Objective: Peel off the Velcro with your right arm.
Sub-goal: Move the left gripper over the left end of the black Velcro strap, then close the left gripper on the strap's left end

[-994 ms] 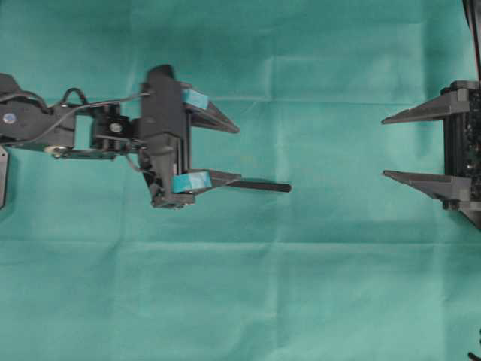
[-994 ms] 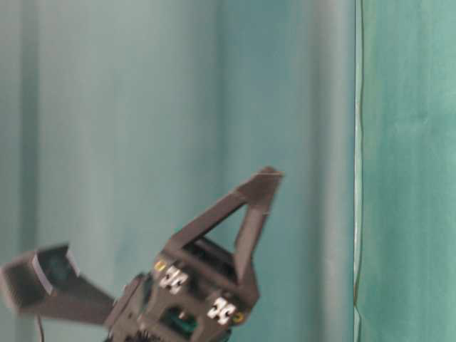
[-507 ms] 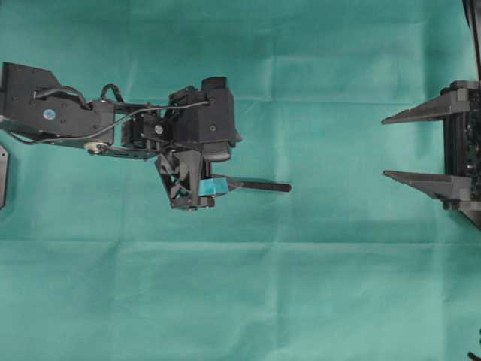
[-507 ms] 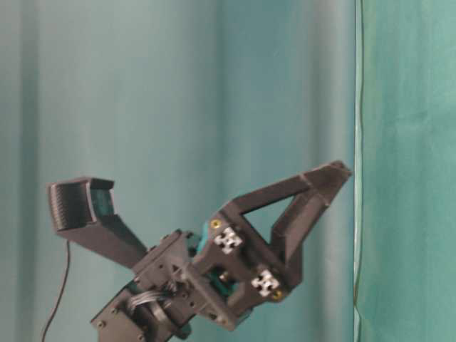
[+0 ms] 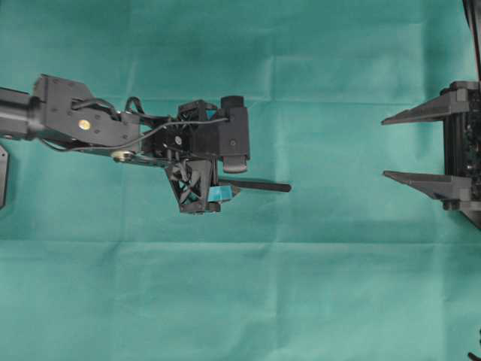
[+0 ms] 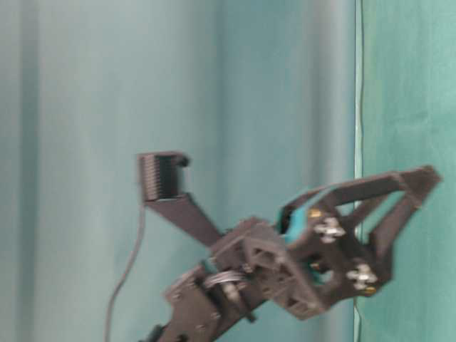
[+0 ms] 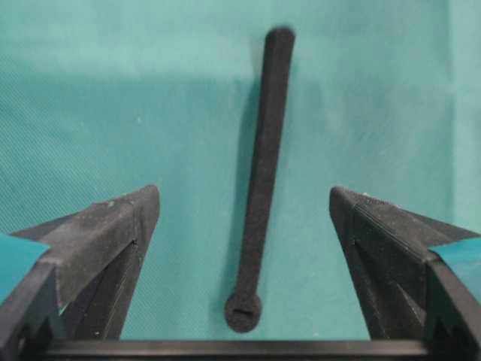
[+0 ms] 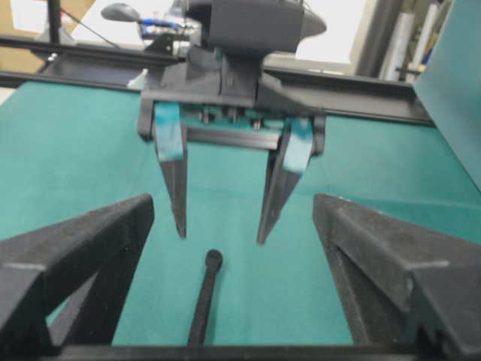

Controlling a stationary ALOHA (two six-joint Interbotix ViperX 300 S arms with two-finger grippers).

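The Velcro (image 5: 259, 185) is a thin black strip lying flat on the green cloth, near the middle. Its rounded end (image 7: 243, 311) lies toward the left arm. My left gripper (image 5: 222, 180), with teal tape on its fingers, points down over that rounded end. It is open, one finger on each side of the strip (image 7: 263, 165), and holds nothing. From the right wrist camera the Velcro (image 8: 204, 301) runs toward me below the left fingertips (image 8: 180, 226). My right gripper (image 5: 385, 147) stays open and empty at the right edge, well away from the strip.
Green cloth (image 5: 240, 301) covers the whole table, with fold lines across it. A green curtain (image 6: 107, 107) hangs behind at table level. A black frame rail (image 8: 376, 83) crosses behind the left arm. A dark plate (image 5: 2, 177) sits at the left edge.
The left arm has moved lower and turned its gripper from level to pointing down over the Velcro's rounded end. The Velcro and the right gripper have not moved.
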